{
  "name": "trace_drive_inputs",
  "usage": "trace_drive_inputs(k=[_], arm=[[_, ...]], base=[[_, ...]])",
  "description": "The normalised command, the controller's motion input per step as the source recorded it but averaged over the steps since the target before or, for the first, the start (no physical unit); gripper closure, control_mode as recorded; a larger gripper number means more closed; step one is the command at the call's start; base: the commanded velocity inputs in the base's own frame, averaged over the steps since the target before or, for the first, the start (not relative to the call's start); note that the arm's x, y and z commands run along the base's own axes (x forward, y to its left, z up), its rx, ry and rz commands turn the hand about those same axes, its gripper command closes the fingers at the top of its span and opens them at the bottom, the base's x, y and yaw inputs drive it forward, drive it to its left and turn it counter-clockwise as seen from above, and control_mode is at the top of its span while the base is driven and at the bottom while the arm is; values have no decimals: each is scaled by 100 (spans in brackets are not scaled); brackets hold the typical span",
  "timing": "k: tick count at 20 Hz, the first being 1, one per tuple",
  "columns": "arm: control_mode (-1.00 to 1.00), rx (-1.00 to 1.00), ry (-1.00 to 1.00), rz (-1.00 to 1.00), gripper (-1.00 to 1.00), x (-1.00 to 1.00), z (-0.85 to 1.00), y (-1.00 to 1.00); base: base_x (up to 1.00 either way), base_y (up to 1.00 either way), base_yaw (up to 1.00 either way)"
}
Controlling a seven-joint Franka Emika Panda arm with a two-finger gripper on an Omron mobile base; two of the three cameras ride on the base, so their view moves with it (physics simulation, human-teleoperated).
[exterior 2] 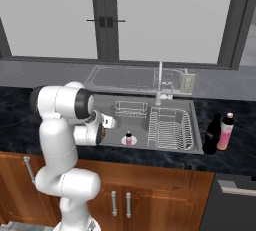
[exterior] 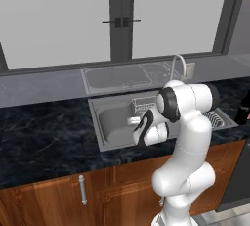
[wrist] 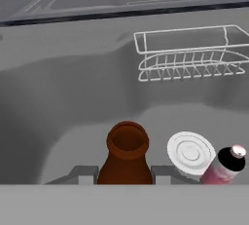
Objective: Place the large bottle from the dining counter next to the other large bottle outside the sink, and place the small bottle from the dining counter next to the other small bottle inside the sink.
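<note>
Now I see my gripper (wrist: 124, 173) clamped on the small bottle (wrist: 126, 155), low inside the sink (exterior 2: 194, 125). Just to its right stands another small bottle (wrist: 223, 164), beside the drain (wrist: 190, 153).

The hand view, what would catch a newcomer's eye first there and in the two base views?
A brown small bottle sits between the jaws of the gripper, low in the sink, with another small bottle beside the drain. In the right base view, two large bottles stand together on the counter right of the sink.
</note>
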Motion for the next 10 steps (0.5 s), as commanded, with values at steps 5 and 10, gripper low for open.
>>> trace_drive_inputs(k=[5,10], arm=[[-100,0,-3,-5,100,30,0,0],[-100,0,0,-1,100,32,-1,5]], base=[[0,0,0],[0,0,0]])
